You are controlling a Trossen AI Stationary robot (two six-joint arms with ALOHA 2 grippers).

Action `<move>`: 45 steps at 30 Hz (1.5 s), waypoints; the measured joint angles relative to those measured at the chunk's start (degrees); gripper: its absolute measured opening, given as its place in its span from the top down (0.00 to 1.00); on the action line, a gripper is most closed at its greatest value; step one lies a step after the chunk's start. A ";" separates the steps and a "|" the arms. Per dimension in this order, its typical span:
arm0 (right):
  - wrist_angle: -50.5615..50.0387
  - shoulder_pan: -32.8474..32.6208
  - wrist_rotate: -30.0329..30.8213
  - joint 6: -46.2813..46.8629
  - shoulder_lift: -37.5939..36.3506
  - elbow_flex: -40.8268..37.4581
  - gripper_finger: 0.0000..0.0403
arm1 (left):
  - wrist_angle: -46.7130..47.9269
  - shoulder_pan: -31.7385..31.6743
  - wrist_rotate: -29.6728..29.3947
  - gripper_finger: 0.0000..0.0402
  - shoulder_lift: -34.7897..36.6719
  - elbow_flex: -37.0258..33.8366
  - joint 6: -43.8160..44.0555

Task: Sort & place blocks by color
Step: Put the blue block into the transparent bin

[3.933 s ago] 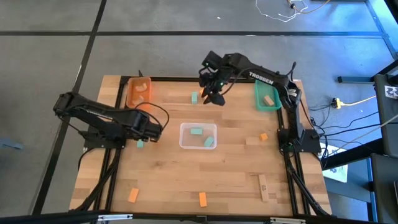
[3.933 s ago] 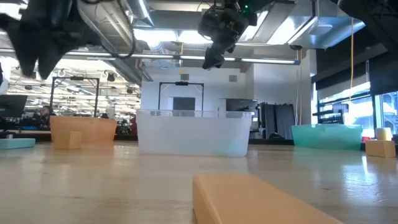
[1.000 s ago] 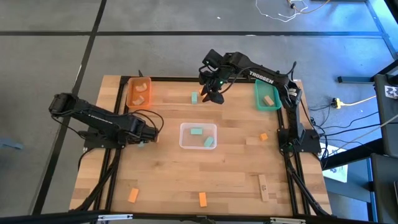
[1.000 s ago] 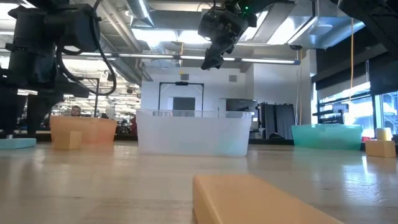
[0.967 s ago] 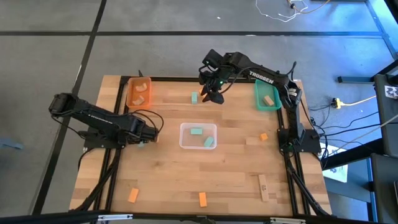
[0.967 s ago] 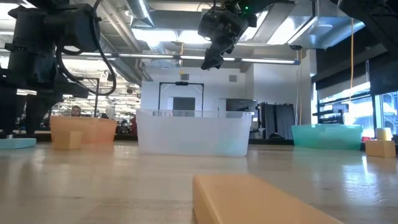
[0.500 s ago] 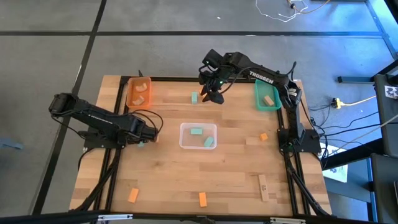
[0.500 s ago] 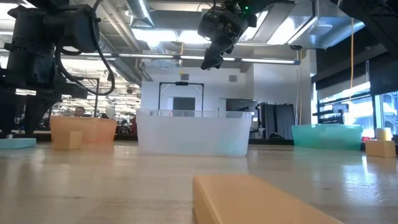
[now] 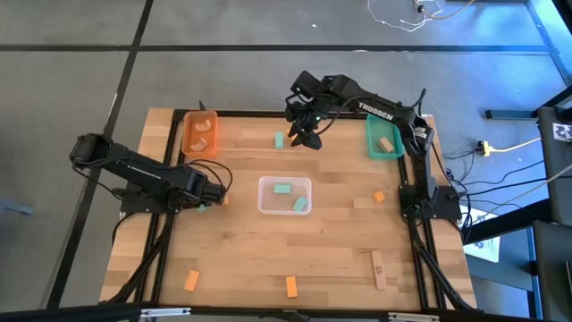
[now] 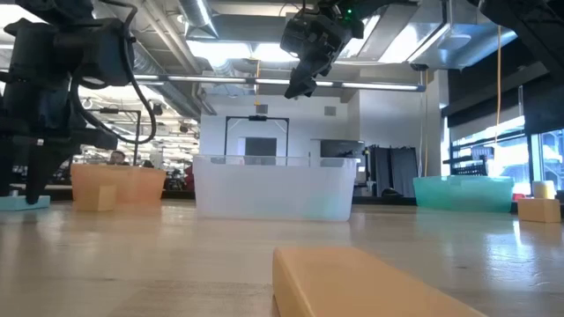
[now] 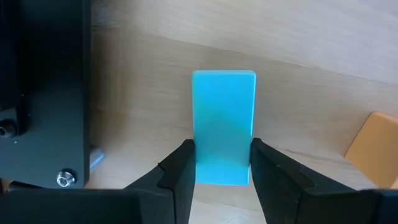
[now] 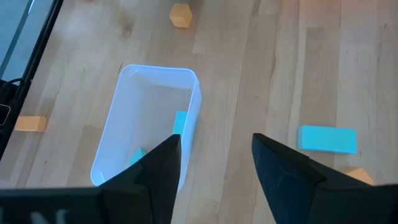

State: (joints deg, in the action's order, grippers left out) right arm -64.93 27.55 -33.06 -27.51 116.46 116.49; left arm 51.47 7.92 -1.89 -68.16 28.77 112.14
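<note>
The left gripper (image 11: 221, 171) is down at the table's left edge, its two fingers (image 11: 177, 180) set on either side of a mint green block (image 11: 224, 124) that lies flat on the wood. The fingers sit against the block's two long sides at its near end, so the gripper is closed on it, and the block rests on the table. An orange block (image 11: 371, 148) lies just beside it.

The right gripper (image 9: 308, 136) hangs above the table's far edge with its fingers spread and holding nothing. Another mint green block (image 9: 280, 140) lies just beside it on the wood.

The clear tray (image 9: 263, 190) at the table's middle holds two mint green blocks. The orange tray (image 9: 186, 134) at the far left corner holds tan blocks, and the teal tray (image 9: 372, 143) at the far right holds one tan block. Two orange blocks lie near the table's near edge, and a long tan block (image 9: 378, 268) lies toward the near right corner.
</note>
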 joint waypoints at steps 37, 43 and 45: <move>-0.98 3.10 5.54 0.04 -8.52 -0.07 0.51 | 4.54 -0.04 -10.38 0.72 -0.22 11.36 -12.80; -0.96 5.55 5.14 0.22 -11.89 -0.04 0.51 | 2.77 -1.39 -16.95 0.72 -0.13 21.68 -26.31; -0.96 6.43 5.32 0.22 -12.45 -0.04 0.51 | -1.25 -2.25 -17.11 0.72 -0.14 24.10 -33.56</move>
State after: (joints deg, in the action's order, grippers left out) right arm -65.89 33.98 -27.73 -27.29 104.02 116.44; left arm 50.22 5.67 -19.01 -68.30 52.88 78.57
